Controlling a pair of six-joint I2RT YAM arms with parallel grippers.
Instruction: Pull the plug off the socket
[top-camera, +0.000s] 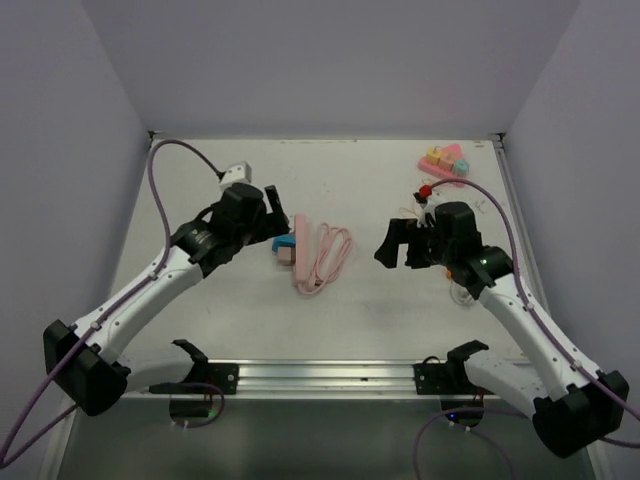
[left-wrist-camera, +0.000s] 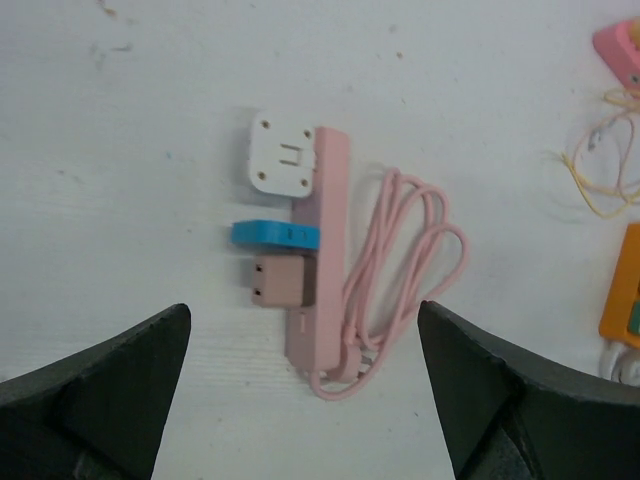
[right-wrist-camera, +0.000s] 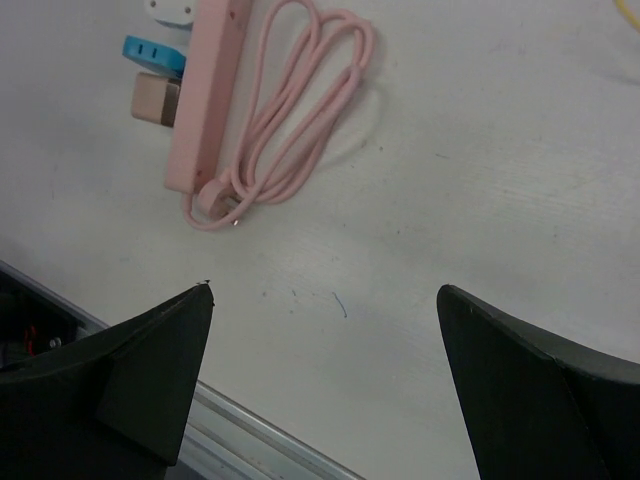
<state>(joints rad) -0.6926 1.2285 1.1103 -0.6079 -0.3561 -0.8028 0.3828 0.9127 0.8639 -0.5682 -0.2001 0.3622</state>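
The left gripper is held with its jaws wide apart and empty. Just ahead of it lies the pink power strip. A white plug is seen plugged in at the strip's far end, beyond a blue plug and a tan plug. The right gripper is likewise spread, with the strip ahead to its left.

Matt pink plastic socket strip, scuffed white table.
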